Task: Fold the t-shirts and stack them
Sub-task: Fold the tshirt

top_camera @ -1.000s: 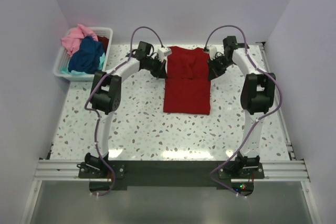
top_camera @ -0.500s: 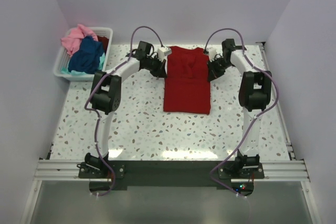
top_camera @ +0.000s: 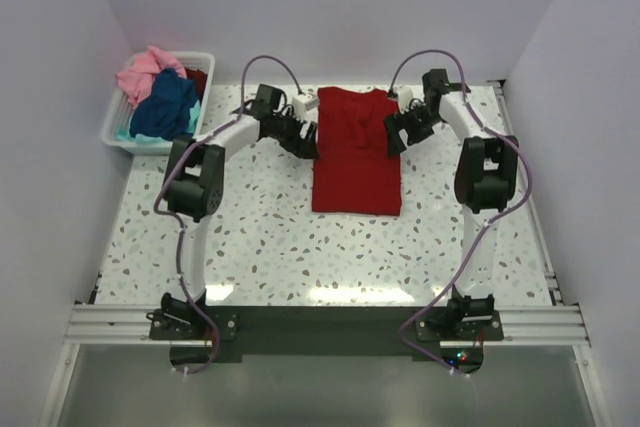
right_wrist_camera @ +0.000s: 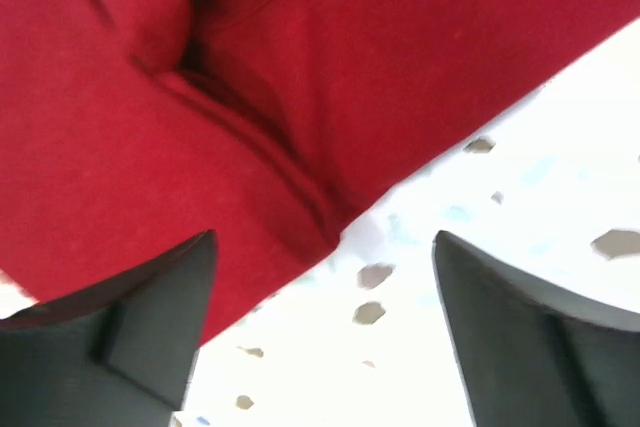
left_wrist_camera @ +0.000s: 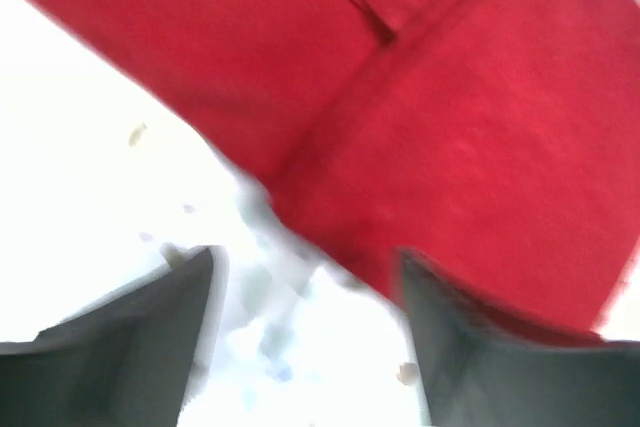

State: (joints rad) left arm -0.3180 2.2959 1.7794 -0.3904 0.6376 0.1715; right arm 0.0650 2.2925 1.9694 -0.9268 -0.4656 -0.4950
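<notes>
One big red t-shirt lies flat in the middle of the speckled white counter, closer to the far wall. Its sides are folded in, so it makes a long block with the neck at the far end.

The left end effector is at the left edge of the red t-shirt, about halfway along its length. Its two fingers are spread apart and hold nothing. In the left wrist view one finger is over the bare counter and the other is over the edge of the cloth.

The right end effector is at the right edge of the red t-shirt, across from the left one. Its fingers are wide apart too and hold nothing. I cannot tell if any finger touches the cloth.

More t-shirts sit in a heap in a white basket at the far left corner: a pink t-shirt on top, a blue t-shirt beside it and a bit of a teal t-shirt at the bottom.
</notes>
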